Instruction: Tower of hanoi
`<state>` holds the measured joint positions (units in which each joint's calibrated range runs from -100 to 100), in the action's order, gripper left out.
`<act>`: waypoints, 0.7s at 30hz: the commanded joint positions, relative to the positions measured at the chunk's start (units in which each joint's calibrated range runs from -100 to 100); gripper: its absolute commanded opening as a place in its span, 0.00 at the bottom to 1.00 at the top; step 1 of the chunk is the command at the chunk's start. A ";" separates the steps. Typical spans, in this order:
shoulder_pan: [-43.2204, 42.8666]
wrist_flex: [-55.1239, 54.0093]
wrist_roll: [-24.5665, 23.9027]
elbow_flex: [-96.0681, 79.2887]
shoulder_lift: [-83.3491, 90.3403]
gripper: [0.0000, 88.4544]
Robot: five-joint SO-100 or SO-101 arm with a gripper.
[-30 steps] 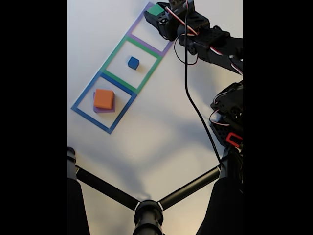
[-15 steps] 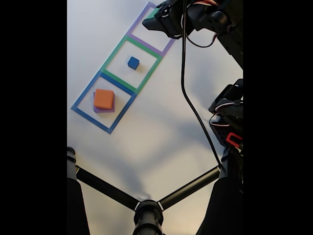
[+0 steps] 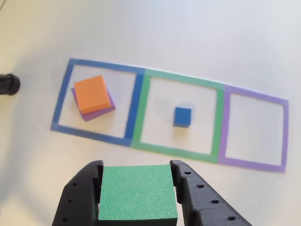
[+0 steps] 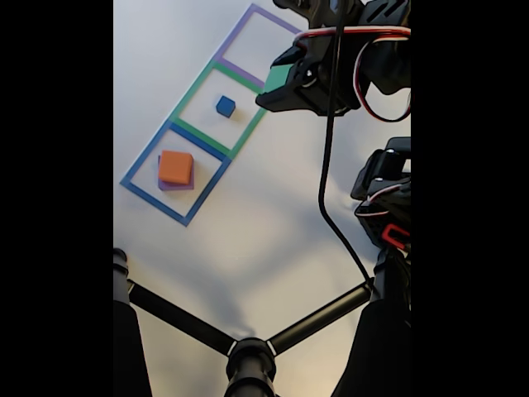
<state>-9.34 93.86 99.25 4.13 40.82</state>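
My gripper [image 3: 137,188] is shut on the green block [image 3: 137,192], held in the air above the table; in the fixed view the gripper [image 4: 281,87] carries the green block [image 4: 278,78] beside the green tape square. The small blue cube [image 3: 182,117] [image 4: 226,106] rests inside the green tape square. The orange block [image 3: 92,93] [image 4: 175,166] sits on the flat purple block [image 3: 100,113] [image 4: 174,185] inside the blue tape square.
Three tape squares lie in a row: blue [image 3: 63,101], green [image 3: 217,125], purple [image 3: 284,136]; the purple one holds nothing. A black tripod [image 4: 248,351] spreads across the bottom of the fixed view, and the arm's base [image 4: 388,207] stands at right.
The gripper lifted the green block out of the purple tape square and carried it down and right, beside the green square. The other blocks stayed put.
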 commanded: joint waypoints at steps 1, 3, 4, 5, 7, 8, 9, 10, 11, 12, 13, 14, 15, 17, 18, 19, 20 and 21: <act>-5.49 -2.60 0.75 -4.63 3.01 0.09; -6.94 -6.97 0.75 -10.72 4.38 0.08; -7.71 -9.72 0.75 -13.90 5.02 0.08; -8.32 -12.80 0.75 -17.26 5.58 0.08; -9.31 -20.89 0.75 -24.98 6.78 0.08; -9.69 -25.67 0.75 -29.34 7.34 0.08; -9.92 -30.04 0.75 -33.07 7.74 0.08; -10.22 -35.06 0.75 -36.98 7.82 0.08; -10.45 -39.75 0.75 -40.52 7.82 0.08; -10.68 -45.58 0.75 -44.88 7.66 0.08; -10.76 -50.44 0.75 -47.97 7.34 0.08; -10.83 -55.13 0.75 -50.97 6.70 0.08; -10.91 -59.74 0.75 -53.79 5.82 0.08; -10.68 -66.95 0.75 -57.88 4.06 0.09; -10.60 -70.27 0.75 -59.69 3.17 0.09; -10.60 -73.99 0.75 -61.42 2.05 0.09; -10.60 -76.98 0.75 -62.69 0.85 0.09; -10.68 -80.46 0.75 -63.96 -0.51 0.09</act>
<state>-19.82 26.79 99.25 -56.58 42.66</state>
